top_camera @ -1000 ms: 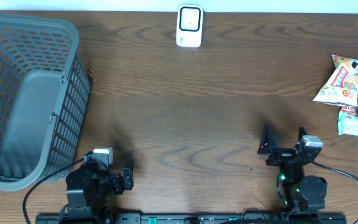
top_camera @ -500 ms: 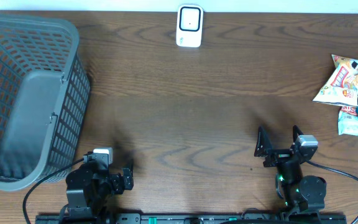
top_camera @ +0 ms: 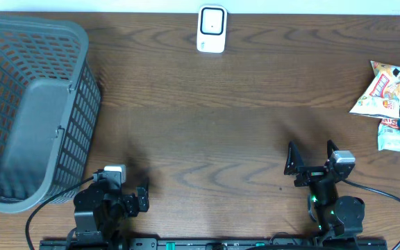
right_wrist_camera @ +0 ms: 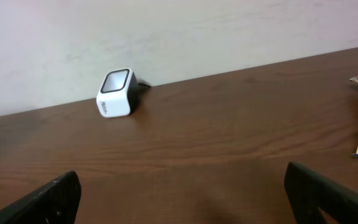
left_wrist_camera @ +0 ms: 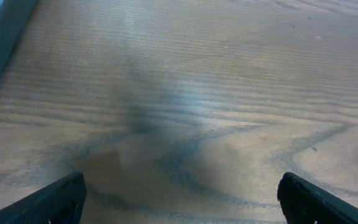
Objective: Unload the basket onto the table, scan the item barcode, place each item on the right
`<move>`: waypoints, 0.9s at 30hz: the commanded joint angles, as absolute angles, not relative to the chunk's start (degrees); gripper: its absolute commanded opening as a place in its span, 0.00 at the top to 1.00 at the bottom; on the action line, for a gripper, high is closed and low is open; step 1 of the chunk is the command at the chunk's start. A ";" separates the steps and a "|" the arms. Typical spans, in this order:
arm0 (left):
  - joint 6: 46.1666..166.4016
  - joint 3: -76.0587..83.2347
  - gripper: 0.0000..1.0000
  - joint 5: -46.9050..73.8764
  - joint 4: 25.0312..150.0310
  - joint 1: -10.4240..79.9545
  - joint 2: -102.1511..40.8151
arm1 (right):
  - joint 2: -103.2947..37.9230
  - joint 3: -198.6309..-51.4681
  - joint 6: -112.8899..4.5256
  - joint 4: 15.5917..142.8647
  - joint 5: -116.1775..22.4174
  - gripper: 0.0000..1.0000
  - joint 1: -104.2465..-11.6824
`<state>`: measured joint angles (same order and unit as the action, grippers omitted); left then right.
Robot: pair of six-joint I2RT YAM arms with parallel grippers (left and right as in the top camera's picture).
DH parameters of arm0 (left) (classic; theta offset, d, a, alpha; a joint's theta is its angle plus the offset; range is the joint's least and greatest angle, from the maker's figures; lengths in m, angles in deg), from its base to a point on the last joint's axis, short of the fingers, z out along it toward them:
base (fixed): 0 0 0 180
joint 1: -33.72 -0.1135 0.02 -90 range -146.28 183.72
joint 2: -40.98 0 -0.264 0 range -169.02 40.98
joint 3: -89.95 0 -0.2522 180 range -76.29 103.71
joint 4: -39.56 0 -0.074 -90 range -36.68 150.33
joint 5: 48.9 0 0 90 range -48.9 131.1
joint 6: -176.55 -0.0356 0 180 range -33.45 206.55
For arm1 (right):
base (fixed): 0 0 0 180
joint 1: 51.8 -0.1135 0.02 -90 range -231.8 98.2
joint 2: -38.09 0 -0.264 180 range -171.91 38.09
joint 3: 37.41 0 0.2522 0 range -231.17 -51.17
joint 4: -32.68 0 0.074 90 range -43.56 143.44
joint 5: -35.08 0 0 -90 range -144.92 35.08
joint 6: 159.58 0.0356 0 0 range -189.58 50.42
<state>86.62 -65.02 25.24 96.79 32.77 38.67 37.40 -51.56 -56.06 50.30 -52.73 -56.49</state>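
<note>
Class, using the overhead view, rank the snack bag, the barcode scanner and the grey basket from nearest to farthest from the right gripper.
From the right gripper:
1. Snack bag, right edge.
2. Barcode scanner, far edge, centre.
3. Grey basket, far left.

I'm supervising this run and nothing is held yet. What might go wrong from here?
The snack packets lie bunched at the right edge of the table, so the open right hand may grab two or push one off. The scanner stands at the far edge, and no barcode shows yet, so an item may face it wrongly.
</note>
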 commanded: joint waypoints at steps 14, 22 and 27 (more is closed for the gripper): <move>86.60 -66.09 0.02 20.17 66.14 32.94 39.94 | 37.77 -51.49 -56.81 50.52 -51.96 0.01 -56.18; 86.60 -73.04 0.02 20.17 58.14 34.45 40.88 | 37.77 -51.49 -56.81 50.52 -51.98 0.01 -56.18; 86.19 -76.08 0.02 22.82 53.84 36.35 40.88 | 37.77 -51.49 -56.81 50.52 -51.96 0.01 -56.18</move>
